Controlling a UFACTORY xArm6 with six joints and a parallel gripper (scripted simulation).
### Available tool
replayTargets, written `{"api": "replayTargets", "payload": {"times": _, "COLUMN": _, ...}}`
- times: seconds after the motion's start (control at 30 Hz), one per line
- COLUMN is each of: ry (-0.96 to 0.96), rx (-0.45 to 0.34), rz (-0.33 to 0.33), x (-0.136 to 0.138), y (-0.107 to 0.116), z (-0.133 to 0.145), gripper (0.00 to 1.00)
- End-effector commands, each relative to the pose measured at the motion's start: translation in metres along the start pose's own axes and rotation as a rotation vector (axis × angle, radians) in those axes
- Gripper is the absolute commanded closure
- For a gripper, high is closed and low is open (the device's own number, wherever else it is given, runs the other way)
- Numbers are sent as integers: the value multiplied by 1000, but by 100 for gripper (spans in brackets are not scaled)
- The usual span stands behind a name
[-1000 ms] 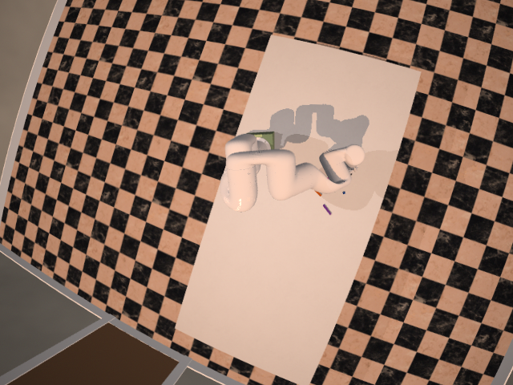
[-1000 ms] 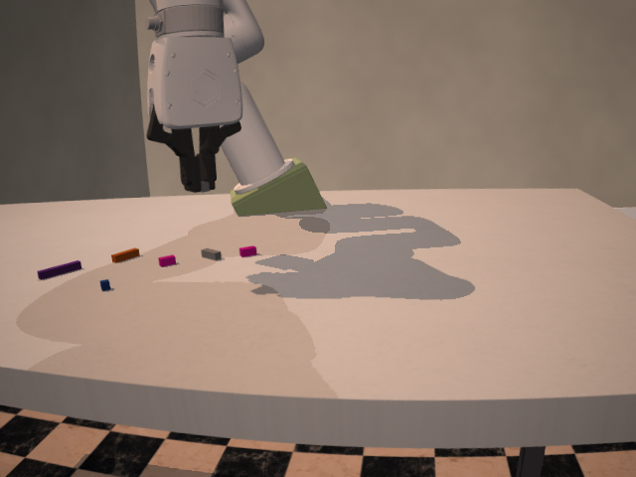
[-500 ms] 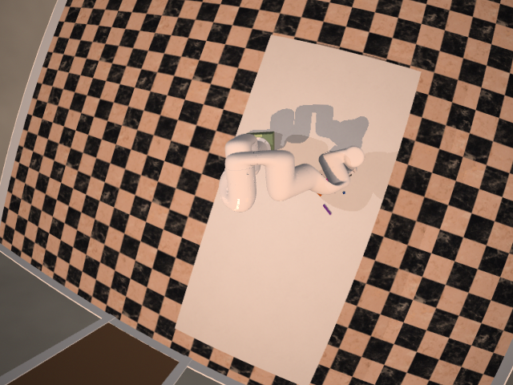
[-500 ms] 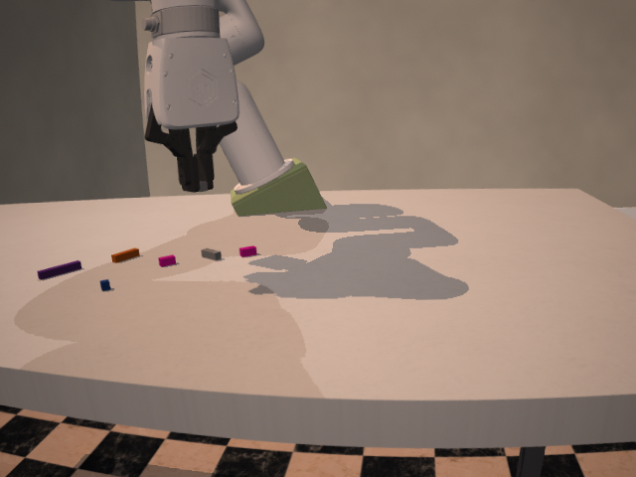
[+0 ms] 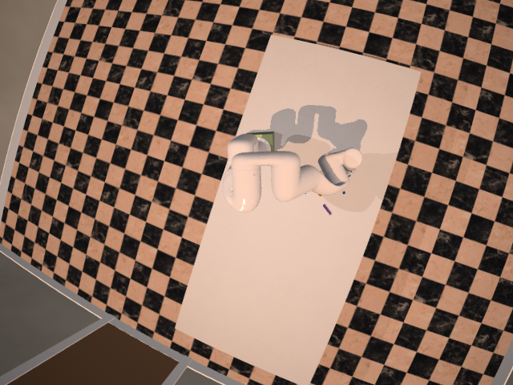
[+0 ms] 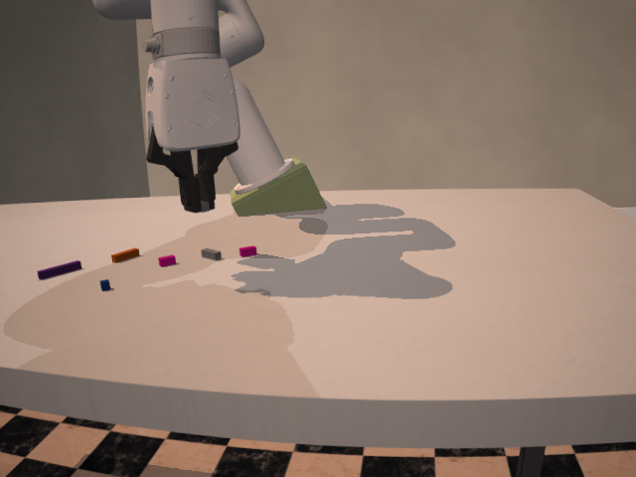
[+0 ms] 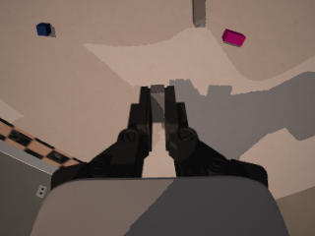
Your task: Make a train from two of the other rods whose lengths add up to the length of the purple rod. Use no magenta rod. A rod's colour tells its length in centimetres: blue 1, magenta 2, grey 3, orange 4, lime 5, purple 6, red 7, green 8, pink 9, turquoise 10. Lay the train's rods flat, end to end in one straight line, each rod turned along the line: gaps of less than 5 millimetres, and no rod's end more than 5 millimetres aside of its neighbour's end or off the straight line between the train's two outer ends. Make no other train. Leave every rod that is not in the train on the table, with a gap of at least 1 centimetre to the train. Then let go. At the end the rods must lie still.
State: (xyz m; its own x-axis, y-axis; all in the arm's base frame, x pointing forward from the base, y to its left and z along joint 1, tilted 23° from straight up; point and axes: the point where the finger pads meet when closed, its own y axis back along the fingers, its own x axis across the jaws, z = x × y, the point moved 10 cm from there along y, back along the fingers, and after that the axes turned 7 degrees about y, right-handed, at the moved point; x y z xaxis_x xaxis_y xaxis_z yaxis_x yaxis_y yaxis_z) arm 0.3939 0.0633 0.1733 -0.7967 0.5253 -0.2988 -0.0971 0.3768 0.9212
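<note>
1. We find the gripper point(image 6: 199, 207) point(image 7: 157, 100) nearly closed, pinching a held grey rod point(image 6: 205, 205) point(image 7: 157, 103) above the table.
2. The loose grey rod point(image 6: 211, 254) point(image 7: 199, 12) lies toward one o'clock in the wrist view; we judge both greys make purple's length.
3. Their similar headings would suit end-to-end placing.
4. The purple rod point(image 5: 327, 209) point(image 6: 59, 269), the measure, lies toward nine o'clock of the loose grey, exterior view.

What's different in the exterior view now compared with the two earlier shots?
The gripper has moved down, closer to the table. Nothing was visibly taken or released. The six rods lying there, including the purple rod, stayed put.
</note>
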Motion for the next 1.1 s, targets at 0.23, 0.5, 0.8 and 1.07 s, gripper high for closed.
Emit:
{"api": "replayTargets", "payload": {"times": 0.23, "ry": -1, "rx": -3, "rz": -3, "x": -2, "y": -42, "z": 0, "gripper": 96}}
{"api": "replayTargets", "payload": {"times": 0.5, "ry": -1, "rx": -3, "rz": -3, "x": -2, "y": -61, "z": 0, "gripper": 96}}
{"api": "replayTargets", "payload": {"times": 0.8, "ry": -1, "rx": -3, "rz": -3, "x": -2, "y": -62, "z": 0, "gripper": 96}}
{"api": "replayTargets", "payload": {"times": 1.07, "ry": -1, "rx": -3, "rz": -3, "x": -2, "y": -62, "z": 0, "gripper": 96}}
